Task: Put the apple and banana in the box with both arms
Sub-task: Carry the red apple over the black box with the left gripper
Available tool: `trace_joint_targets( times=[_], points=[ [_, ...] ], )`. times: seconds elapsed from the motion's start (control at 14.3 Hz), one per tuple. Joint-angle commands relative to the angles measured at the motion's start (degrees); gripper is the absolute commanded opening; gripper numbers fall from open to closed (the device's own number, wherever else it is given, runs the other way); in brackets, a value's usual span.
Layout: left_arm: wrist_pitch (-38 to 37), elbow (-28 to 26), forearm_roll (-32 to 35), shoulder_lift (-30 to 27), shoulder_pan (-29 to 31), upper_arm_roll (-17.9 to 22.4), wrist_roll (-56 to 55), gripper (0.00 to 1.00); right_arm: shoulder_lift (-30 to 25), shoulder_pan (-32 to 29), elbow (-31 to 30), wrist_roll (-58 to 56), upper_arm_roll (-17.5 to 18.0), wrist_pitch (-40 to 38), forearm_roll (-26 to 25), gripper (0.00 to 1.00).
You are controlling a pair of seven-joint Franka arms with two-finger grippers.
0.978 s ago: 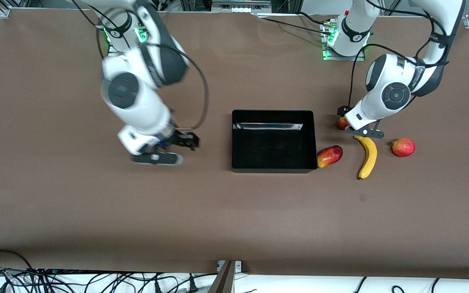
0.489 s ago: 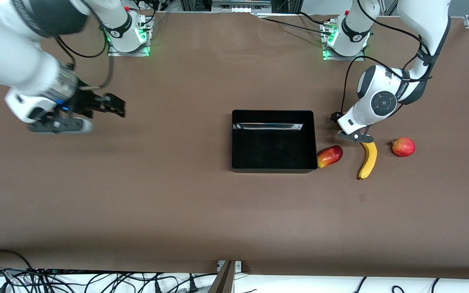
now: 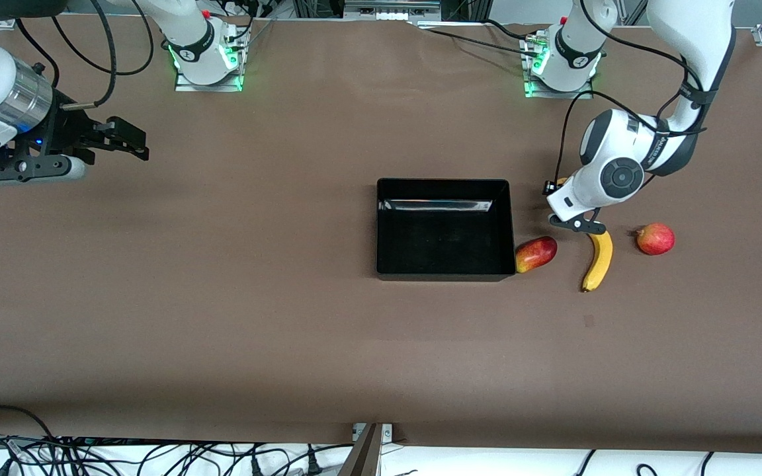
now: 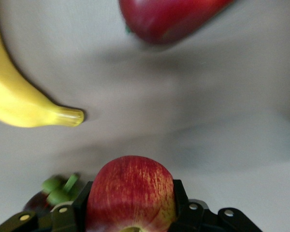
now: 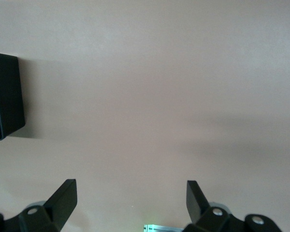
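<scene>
Table: the brown surface you work on, with every fruit lying toward the left arm's end.

Box: black open-top bin near the middle of the table; you can see nothing inside it. One corner of it shows in the right wrist view.

Left gripper: lowered just beside the box, toward the left arm's end, at the banana's upper tip. In the left wrist view you see its black jaws pressed against both sides of the apple, so read it as clasped on that fruit.

Apple: red with pale yellow streaks, seated between the left gripper's jaws. In the front view the arm hides it from you.

Banana: flat on the table, curved, one end beside the left gripper and the rest running toward the front camera. Its tip lies near the apple but apart from it.

Oblong fruit: red and yellow, just beside the box wall.

Round red fruit: on the table past the banana toward the left arm's end, apart from it.

Right gripper: waits up over bare table at the right arm's end, well apart from the box. Your right wrist view shows its fingers spread wide with nothing between them.
</scene>
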Motion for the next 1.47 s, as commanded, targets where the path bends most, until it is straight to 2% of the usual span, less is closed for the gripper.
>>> trace_joint_targets(
  times=[0.0, 0.14, 0.21, 0.35, 0.49, 0.56, 0.77, 0.98, 1.05, 1.12, 1.19, 1.4],
  points=[
    [-16.1, 16.1, -2.1, 0.4, -0.8, -4.7, -1.6, 0.21, -1.5, -4.9, -1.5, -1.6, 3.9, 0.1, -1.0, 1.00],
    [-21.2, 25.9, -6.7, 3.3, -2.8, -7.2, -8.9, 0.21, -1.6, -16.8, -1.6, -1.7, 16.3, -0.1, -1.0, 1.00],
    [-21.7, 29.0, -7.6, 5.3, -5.3, -7.2, -14.4, 0.21, -1.6, -22.1, -1.6, -1.8, 21.6, -0.1, -1.0, 1.00],
    [-19.7, 31.3, -7.3, 9.8, -10.7, -7.2, -24.7, 0.21, -1.7, -29.5, -1.6, -2.0, 28.8, -0.1, -1.0, 1.00],
    [-13.3, 30.6, -6.6, 14.1, -12.1, -7.2, -28.0, 0.21, -1.7, -36.3, -1.7, -2.1, 35.7, -0.1, -1.4, 1.00],
    [-12.1, 30.3, -6.6, 15.6, -12.1, -7.2, -28.0, 0.21, -1.7, -38.0, -1.8, -2.0, 37.9, 0.0, -2.2, 1.00],
    [-6.9, 27.2, -6.0, 17.7, -12.8, -7.1, -28.1, 0.21, -1.7, -37.8, -1.5, -2.0, 38.1, 0.3, -4.0, 1.00],
    [-0.3, 22.2, -2.7, 19.0, -12.7, -7.2, -28.7, 0.23, -1.1, -37.8, -0.9, -2.0, 38.2, 0.6, -4.6, 1.00],
    [-0.1, 22.0, -2.7, 19.1, -12.7, -7.2, -28.7, 0.27, -1.0, -37.8, -0.8, -2.0, 38.2, 1.2, -4.7, 1.00],
    [-0.1, 22.0, -2.7, 19.1, -12.8, -7.2, -29.1, 0.56, -0.7, -37.8, -0.3, -1.6, 38.2, 1.3, -4.6, 1.00],
    [-0.1, 22.3, -2.7, 19.2, -12.6, -7.2, -29.8, 1.00, -0.1, -37.8, 1.1, -1.6, 38.2, 0.9, -4.7, 1.00],
    [-3.8, 24.5, -2.9, 16.7, -12.0, -7.2, -29.7, 1.00, 0.0, -37.9, 2.0, -1.2, 38.1, 1.3, -5.0, 1.00]
  ],
)
